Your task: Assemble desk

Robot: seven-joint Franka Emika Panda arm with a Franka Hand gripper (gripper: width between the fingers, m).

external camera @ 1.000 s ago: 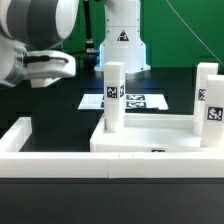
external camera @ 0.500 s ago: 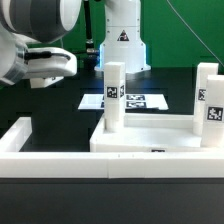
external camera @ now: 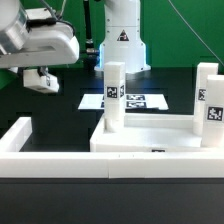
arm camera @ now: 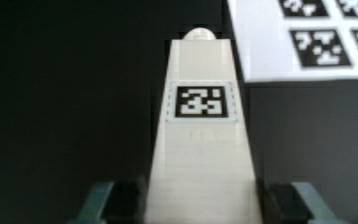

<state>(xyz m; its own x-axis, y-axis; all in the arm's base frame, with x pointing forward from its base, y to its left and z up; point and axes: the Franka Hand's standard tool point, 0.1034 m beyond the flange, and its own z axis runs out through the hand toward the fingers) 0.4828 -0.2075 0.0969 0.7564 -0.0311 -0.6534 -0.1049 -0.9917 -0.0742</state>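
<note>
Gripping a leg [arm camera: 201, 150] near its base, gripper [arm camera: 201, 205] nearly closed on its flat sides; looks light, rigid, slick plastic, so hold square against twisting.

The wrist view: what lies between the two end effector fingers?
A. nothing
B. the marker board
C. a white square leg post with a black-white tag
C: in the wrist view, the white square leg post with its black-white tag sits between the fingers of the end effector.

White tabletop [external camera: 150, 135] lies flat with 3 tagged white leg posts [external camera: 114, 95] standing upright on it.
</note>
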